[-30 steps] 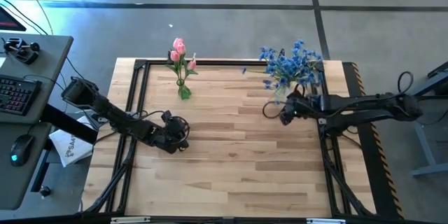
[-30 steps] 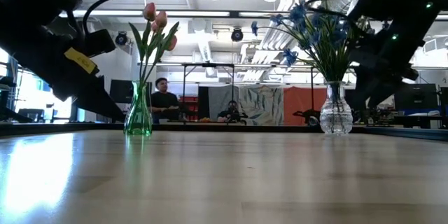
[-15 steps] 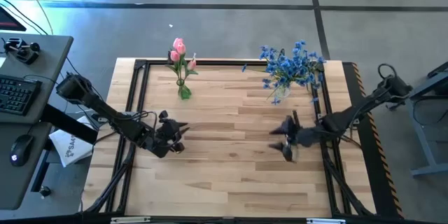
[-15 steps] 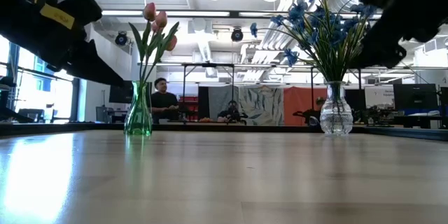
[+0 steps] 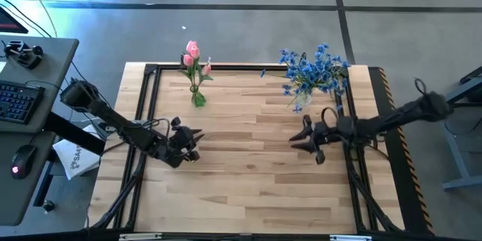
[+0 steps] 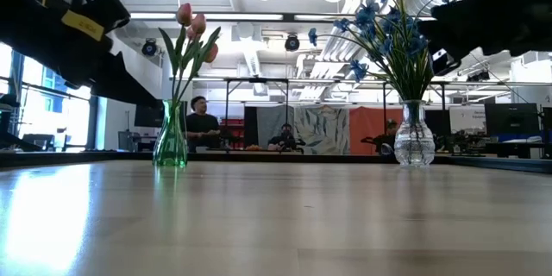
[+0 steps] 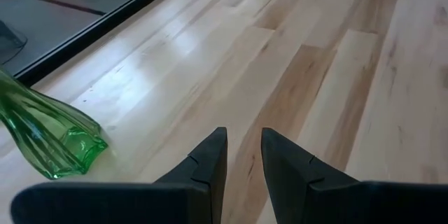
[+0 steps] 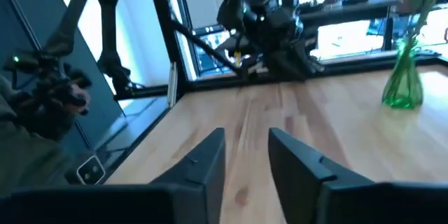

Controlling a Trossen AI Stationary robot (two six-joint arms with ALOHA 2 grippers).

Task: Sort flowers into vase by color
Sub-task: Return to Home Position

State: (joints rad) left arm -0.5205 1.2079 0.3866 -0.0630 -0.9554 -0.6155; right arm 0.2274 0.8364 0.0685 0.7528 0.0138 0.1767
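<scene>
Pale plank table (image 5: 248, 184) bears ribbed green vase (image 6: 170, 142), bulbous glass vase (image 6: 414, 143); both jaws slightly parted, empty.

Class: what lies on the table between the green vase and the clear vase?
Nothing: the high view shows only bare wooden tabletop between the green vase and the clear vase.

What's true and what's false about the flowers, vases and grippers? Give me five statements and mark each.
1. The pink tulips stand in the green vase on the table. True.
2. The blue flowers lie flat on the table. False: they stand upright in the transparent vase.
3. The left gripper holds a flower. False: it is open and empty.
4. The right gripper grips the transparent vase. False: it is open, empty and apart from it.
5. The two vases stand apart, near the table's far edge. True.
</scene>
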